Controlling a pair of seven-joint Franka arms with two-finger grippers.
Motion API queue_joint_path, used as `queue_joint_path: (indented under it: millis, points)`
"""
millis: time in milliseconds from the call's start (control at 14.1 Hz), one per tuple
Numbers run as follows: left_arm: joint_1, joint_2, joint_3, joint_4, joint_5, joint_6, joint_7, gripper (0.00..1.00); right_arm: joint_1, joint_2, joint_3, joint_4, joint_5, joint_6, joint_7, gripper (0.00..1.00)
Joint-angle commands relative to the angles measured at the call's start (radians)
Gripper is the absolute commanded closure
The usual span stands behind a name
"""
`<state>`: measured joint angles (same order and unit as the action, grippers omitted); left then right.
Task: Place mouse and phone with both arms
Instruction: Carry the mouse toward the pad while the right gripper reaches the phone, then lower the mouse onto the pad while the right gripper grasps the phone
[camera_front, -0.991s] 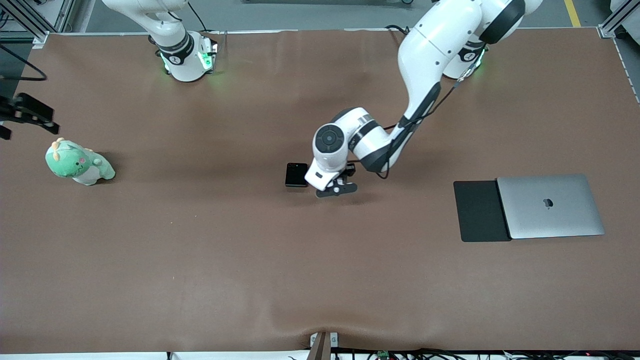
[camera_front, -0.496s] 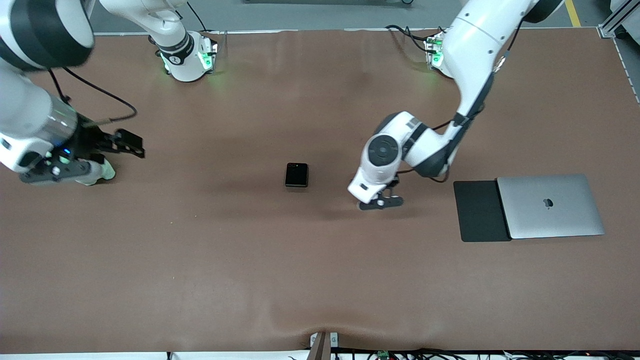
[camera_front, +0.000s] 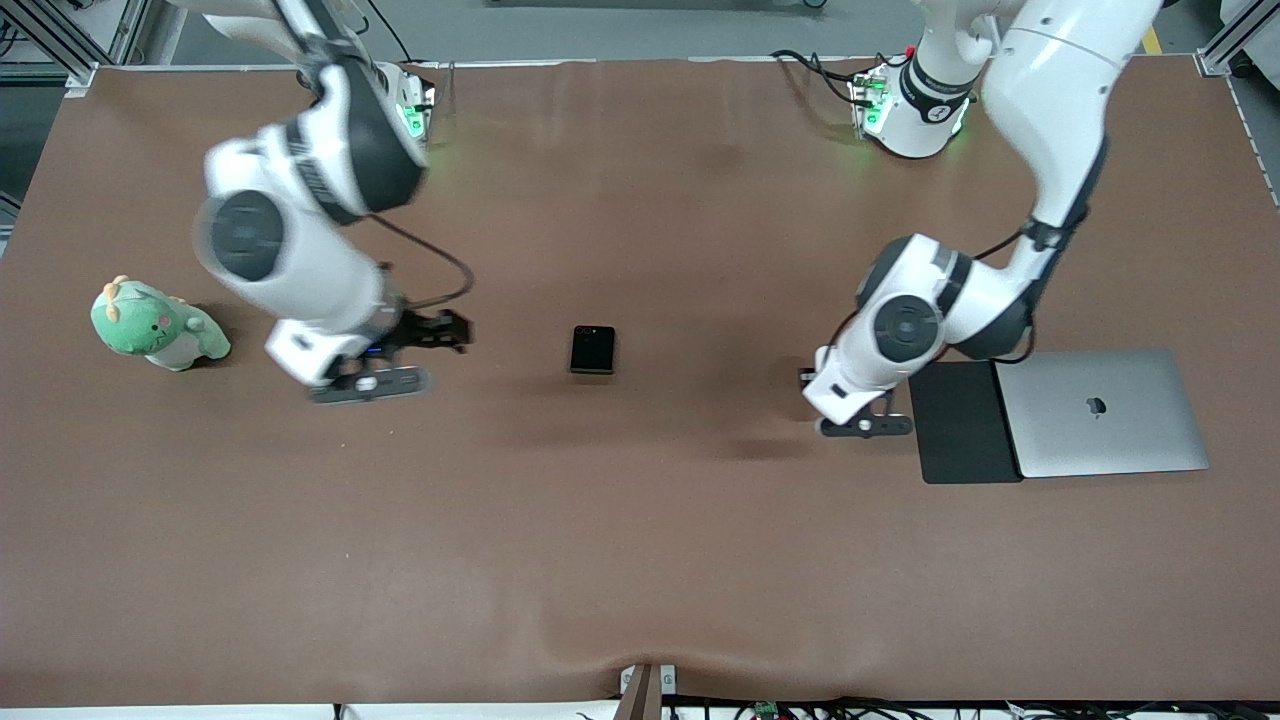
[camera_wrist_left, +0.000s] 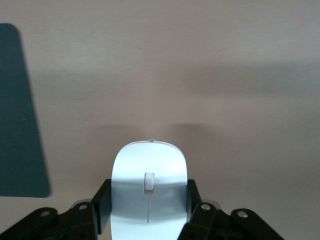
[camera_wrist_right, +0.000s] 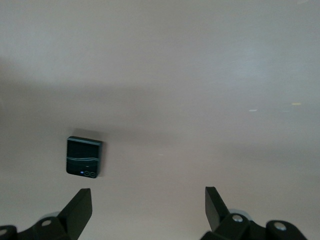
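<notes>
The white mouse (camera_wrist_left: 149, 192) sits between my left gripper's (camera_wrist_left: 149, 206) fingers, which are shut on its sides, held over bare table. In the front view this gripper (camera_front: 864, 422) hangs just beside the black mat (camera_front: 960, 420), and the hand hides the mouse. The black phone (camera_front: 593, 350) lies flat in the middle of the table. My right gripper (camera_front: 372, 372) is over the table between the plush toy and the phone. In the right wrist view it (camera_wrist_right: 148, 206) is open and empty, with the phone (camera_wrist_right: 84, 157) ahead of one finger (camera_wrist_right: 79, 208).
A silver closed laptop (camera_front: 1100, 412) lies against the black mat at the left arm's end; the mat's edge shows in the left wrist view (camera_wrist_left: 20, 115). A green plush toy (camera_front: 155, 325) sits at the right arm's end.
My left gripper has carried the mouse from beside the phone toward the black mat. My right arm has swung in past the plush toy toward the phone.
</notes>
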<state>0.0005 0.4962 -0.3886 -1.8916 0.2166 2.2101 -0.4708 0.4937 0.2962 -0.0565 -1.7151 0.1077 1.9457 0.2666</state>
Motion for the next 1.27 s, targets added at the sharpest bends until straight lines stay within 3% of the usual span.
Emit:
queue_joint_path:
  millis: [0, 425, 708, 1204]
  points:
    - [0.136, -0.07, -0.065, -0.089, 0.017, 0.01, 0.104, 0.57, 0.083, 0.064, -0.014, -0.04, 0.007, 0.093, 0.016, 0.0]
    - [0.317, -0.084, -0.081, -0.122, 0.015, 0.01, 0.332, 0.57, 0.239, 0.247, -0.014, -0.052, 0.004, 0.269, 0.21, 0.0]
    - [0.368, -0.073, -0.078, -0.116, 0.018, 0.013, 0.371, 0.57, 0.298, 0.262, -0.014, -0.211, 0.004, 0.528, 0.293, 0.0]
    - [0.432, 0.039, -0.07, -0.092, 0.078, 0.186, 0.399, 0.56, 0.307, 0.274, -0.011, -0.205, 0.029, 0.553, 0.367, 0.0]
